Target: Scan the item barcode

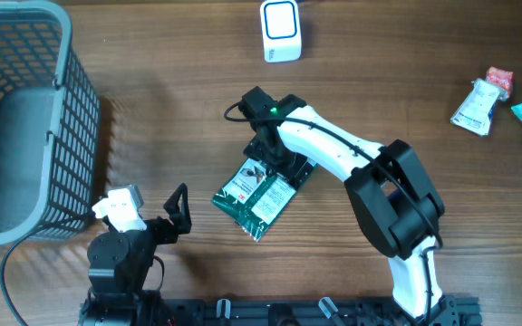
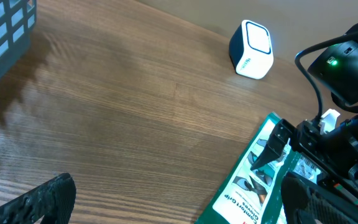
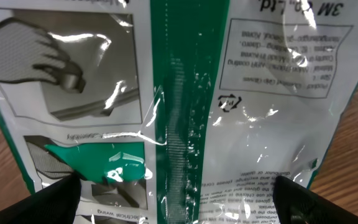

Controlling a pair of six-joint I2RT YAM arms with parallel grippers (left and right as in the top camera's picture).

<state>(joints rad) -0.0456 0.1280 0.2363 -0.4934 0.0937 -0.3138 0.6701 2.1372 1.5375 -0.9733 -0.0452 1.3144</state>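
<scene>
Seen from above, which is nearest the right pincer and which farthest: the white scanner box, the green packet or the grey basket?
1. Green packet, lying directly under the open right pincer.
2. White scanner box, straight ahead near the table's far edge.
3. Grey basket, away on the left side.

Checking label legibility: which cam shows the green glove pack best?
Right wrist: the glove pack fills the frame, with print and pictures close up, though glare hides some. Overhead shows it small, its upper end under the right gripper. Left wrist catches only one green-edged part, beside that gripper.
</scene>
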